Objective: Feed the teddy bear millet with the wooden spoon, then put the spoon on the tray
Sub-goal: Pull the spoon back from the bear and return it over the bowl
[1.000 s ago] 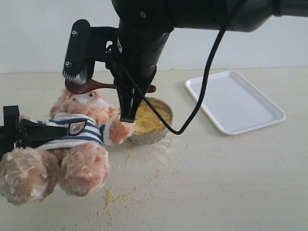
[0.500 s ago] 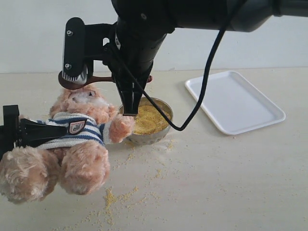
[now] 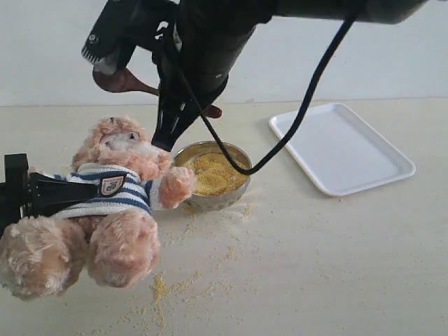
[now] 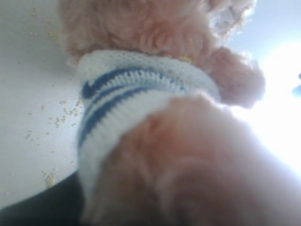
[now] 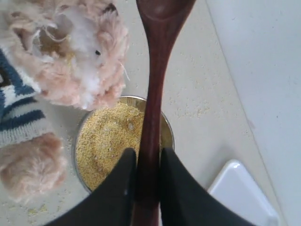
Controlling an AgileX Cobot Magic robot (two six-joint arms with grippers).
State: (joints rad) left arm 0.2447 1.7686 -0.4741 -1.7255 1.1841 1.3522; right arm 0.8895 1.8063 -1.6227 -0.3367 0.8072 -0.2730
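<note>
The teddy bear leans back, held up off the pale table, head beside the metal bowl of millet. My left gripper is shut on the bear's striped torso. In the left wrist view plush hides the jaws. My right gripper hangs high over the bowl, shut on the wooden spoon. The spoon's small bowl is above the bear's head and apart from it. From the right wrist, the handle runs between the fingers of that gripper, above the millet. The white tray lies to the right.
Loose millet grains are scattered on the table in front of the bear and around the bowl. A black cable loops down from the right arm over the bowl's right side. A corner of the tray shows past the right fingers.
My right gripper has lifted the spoon up and away from the bear's face and tilted it. The bear and my left gripper have stayed where they were.
</note>
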